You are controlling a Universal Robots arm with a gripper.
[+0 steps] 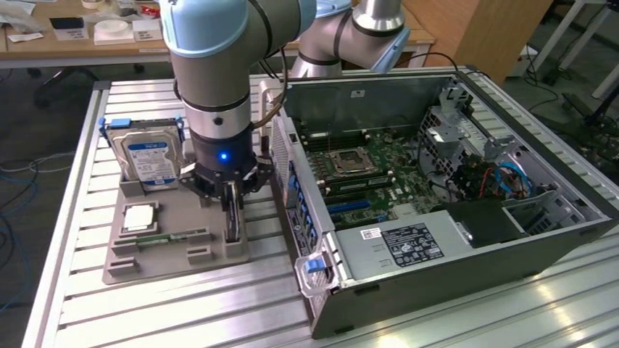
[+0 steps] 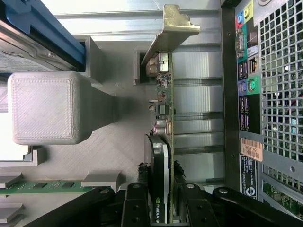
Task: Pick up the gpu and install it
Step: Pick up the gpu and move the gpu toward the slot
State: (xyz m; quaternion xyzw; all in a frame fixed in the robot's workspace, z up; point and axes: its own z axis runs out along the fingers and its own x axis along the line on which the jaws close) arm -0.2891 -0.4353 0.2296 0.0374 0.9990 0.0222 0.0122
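gpu [image 2: 166,111]: green brd, blk cooler | hard drive [image 1: 150,156]: blue-wht label | tray [image 1: 159,262]: grey

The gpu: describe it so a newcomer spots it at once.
On the grey tray beside the computer case, look under the gripper. The gpu stands on edge: a thin green card with black cooler and silver bracket, unlike the labelled hard drive.

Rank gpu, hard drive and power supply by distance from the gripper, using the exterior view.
1. gpu: right at the gripper, on edge in the tray.
2. hard drive: upright at the tray's end, toward the exterior view's left.
3. power supply: inside the case, toward the exterior view's right.
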